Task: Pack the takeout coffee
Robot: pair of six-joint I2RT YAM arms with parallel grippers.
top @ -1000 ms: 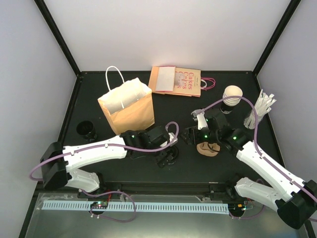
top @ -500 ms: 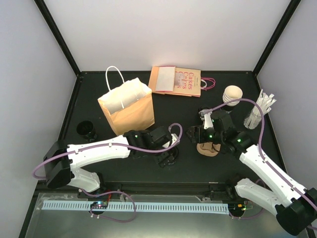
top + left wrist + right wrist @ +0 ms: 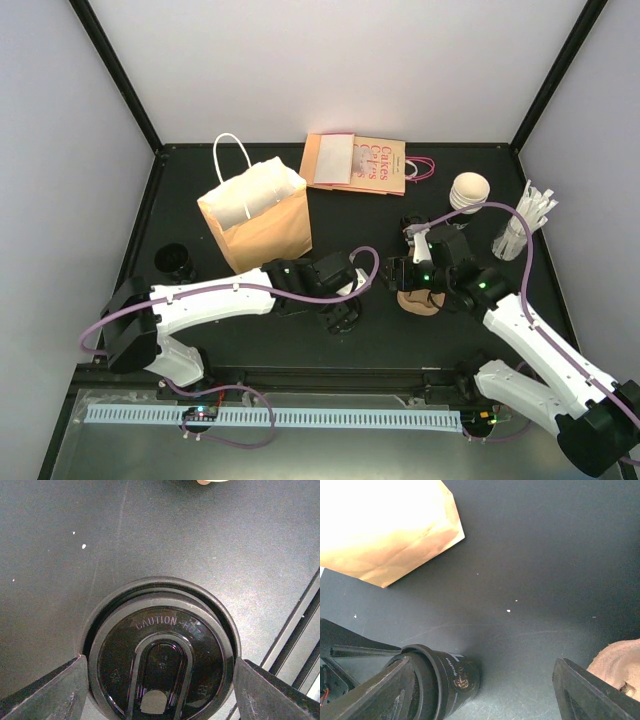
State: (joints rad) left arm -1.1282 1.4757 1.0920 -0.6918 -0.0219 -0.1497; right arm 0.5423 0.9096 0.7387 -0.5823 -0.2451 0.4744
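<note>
The takeout coffee (image 3: 160, 665), a small black cup with its round black lid on, stands upright on the table near the front middle (image 3: 343, 312). My left gripper (image 3: 160, 680) comes down over it from above, and one finger touches the lid's rim on each side. In the top view the left gripper (image 3: 340, 312) hides most of the cup. The right wrist view has the cup (image 3: 452, 677) at the lower left. My right gripper (image 3: 480, 692) hangs open to the cup's right (image 3: 396, 272) with nothing in it.
A brown paper bag (image 3: 255, 215) stands open at the back left. The brown pulp carrier (image 3: 421, 300) lies under my right wrist. Behind are flat printed bags (image 3: 355, 162), a second cup (image 3: 470, 188), white straws (image 3: 525, 225), and a black lid (image 3: 175, 260) at the left.
My left gripper has slid a little to the right and its jaws have narrowed onto the lid. The right arm shifted slightly toward the right.
</note>
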